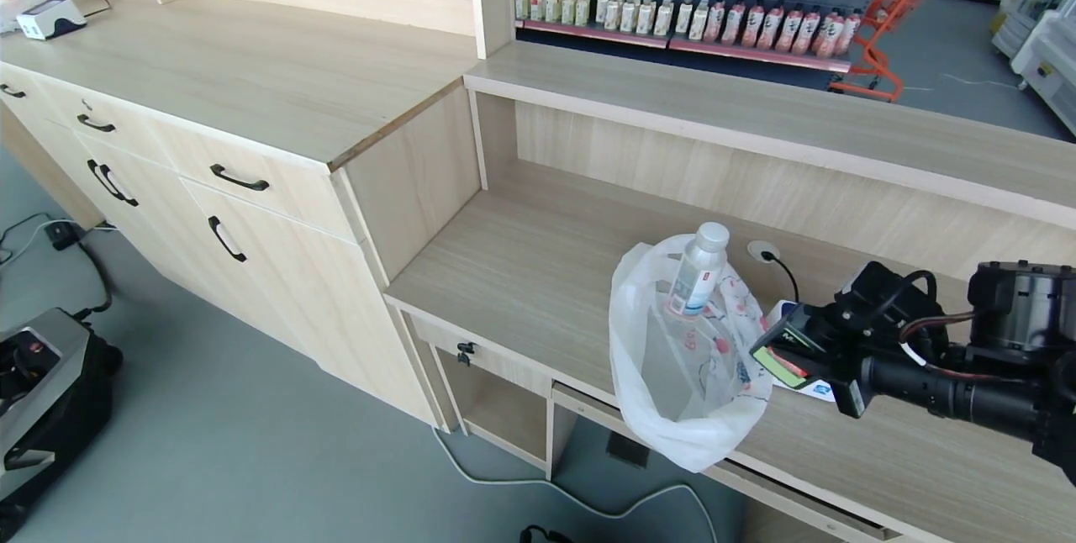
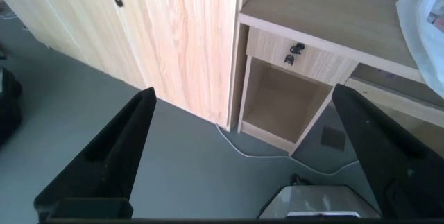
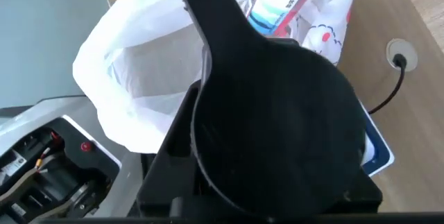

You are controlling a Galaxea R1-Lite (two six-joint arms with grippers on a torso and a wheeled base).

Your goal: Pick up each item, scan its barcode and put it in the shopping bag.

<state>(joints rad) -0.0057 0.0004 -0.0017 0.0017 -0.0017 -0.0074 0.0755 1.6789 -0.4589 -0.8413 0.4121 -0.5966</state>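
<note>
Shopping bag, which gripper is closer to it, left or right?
Right. The right gripper is just beside the shopping bag, above the counter; the left gripper hangs open over the floor in front of the counter, away from the bag.

no readable text, bottle label (image 1: 694,287) print too small, shelf bottle labels (image 1: 685,18) too distant

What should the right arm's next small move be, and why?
Probably shift the right gripper slightly left over the shopping bag. It sits at the bag's rim, and the bottle already stands inside. The gripper holds an item.
</note>
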